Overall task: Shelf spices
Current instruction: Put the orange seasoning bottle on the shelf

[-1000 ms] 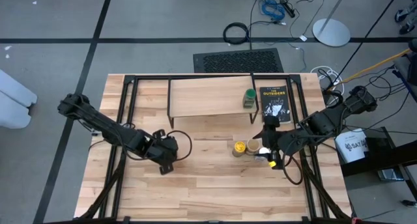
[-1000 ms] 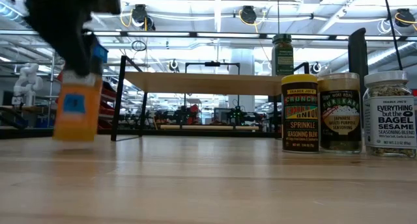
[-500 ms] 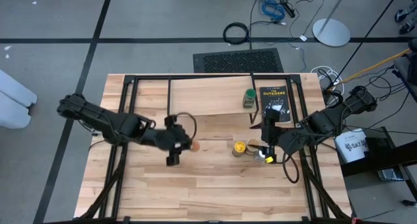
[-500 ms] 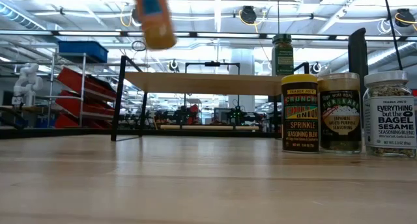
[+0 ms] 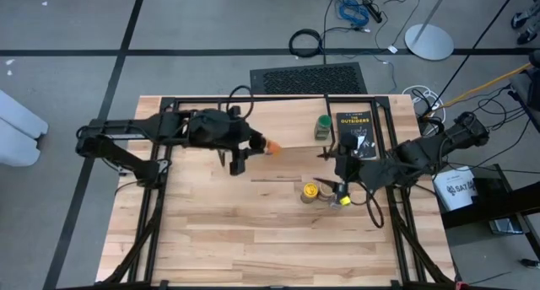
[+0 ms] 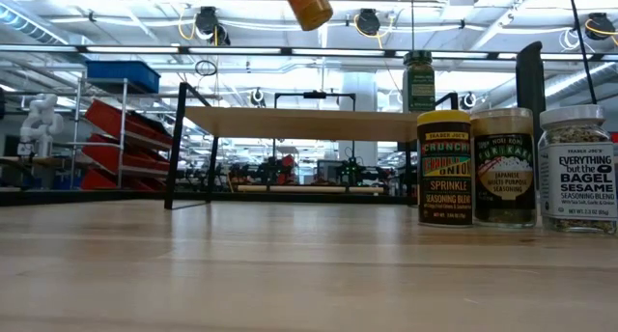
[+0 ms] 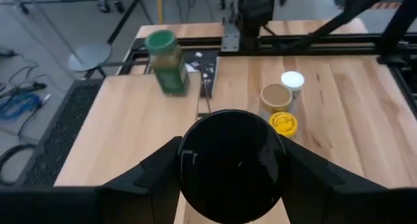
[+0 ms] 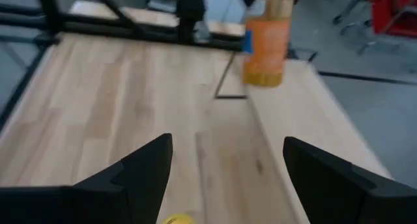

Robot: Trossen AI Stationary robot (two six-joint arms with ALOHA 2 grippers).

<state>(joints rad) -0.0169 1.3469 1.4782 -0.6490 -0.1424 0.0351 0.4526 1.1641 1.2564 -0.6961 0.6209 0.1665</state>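
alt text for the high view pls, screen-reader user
Left gripper holds an orange spice jar over the wooden shelf, where a green-lidded jar stands. Right gripper, open, hovers by three jars on the table.

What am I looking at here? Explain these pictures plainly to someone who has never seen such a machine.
This is a robot with two arms working at a wooden table. One picture looks straight down on it, one looks level across the tabletop, and one camera sits on each wrist. The left pincer is closed on an orange spice jar, held in the air over the low wooden shelf. A green-lidded jar stands on that shelf, next to a black book. Three more jars stand on the table. The right pincer hovers open near them.
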